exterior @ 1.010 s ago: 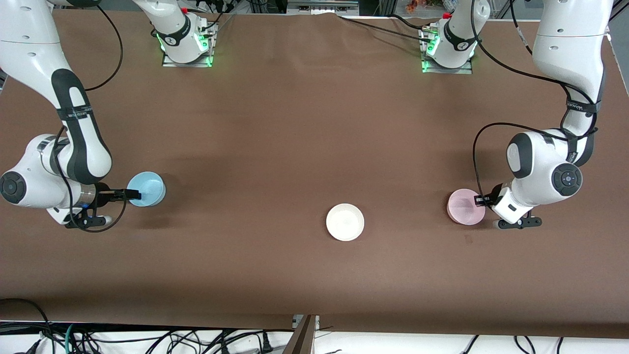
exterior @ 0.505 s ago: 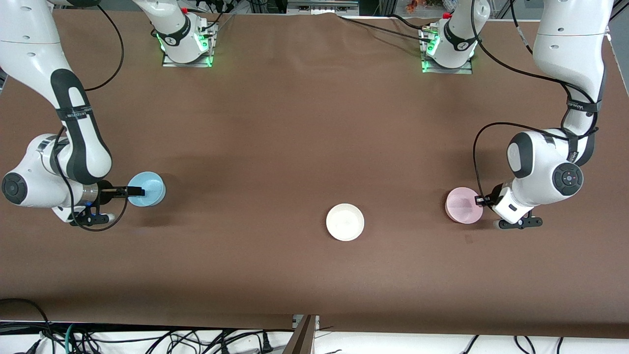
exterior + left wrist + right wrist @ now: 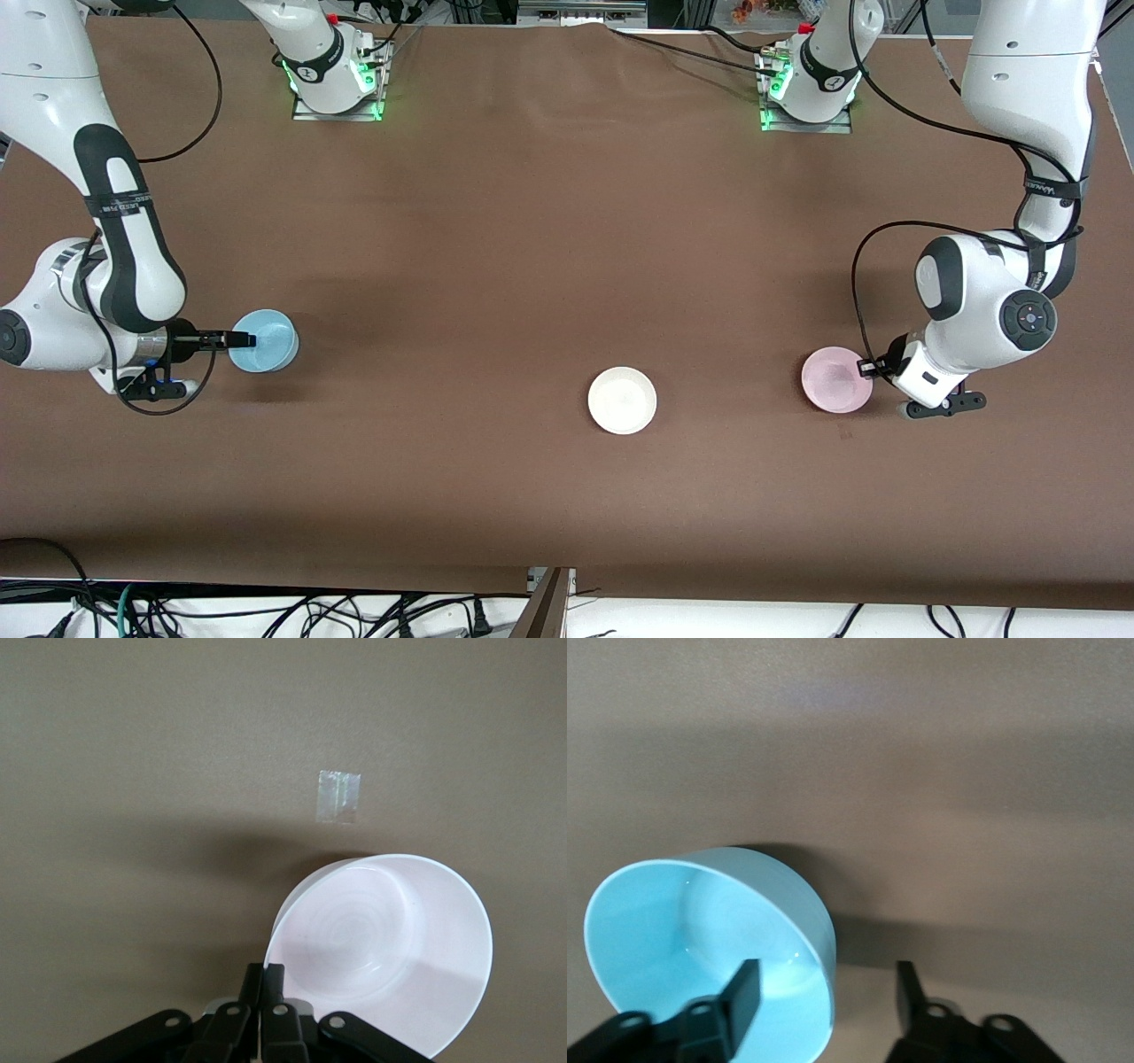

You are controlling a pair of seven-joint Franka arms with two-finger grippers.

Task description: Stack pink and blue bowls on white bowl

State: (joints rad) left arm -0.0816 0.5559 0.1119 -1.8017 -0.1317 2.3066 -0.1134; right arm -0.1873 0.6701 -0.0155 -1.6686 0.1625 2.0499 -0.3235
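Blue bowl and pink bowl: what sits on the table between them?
The white bowl sits between the blue bowl and the pink bowl, a little nearer the camera. The front view shows it.

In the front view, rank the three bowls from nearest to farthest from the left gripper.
1. Pink bowl, toward the left arm's end of the table, its rim pinched in the shut left gripper.
2. White bowl, mid-table.
3. Blue bowl, toward the right arm's end of the table.

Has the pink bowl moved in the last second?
Yes, slightly. The pink bowl, gripped at its rim by the left gripper, has shifted a little toward the white bowl.
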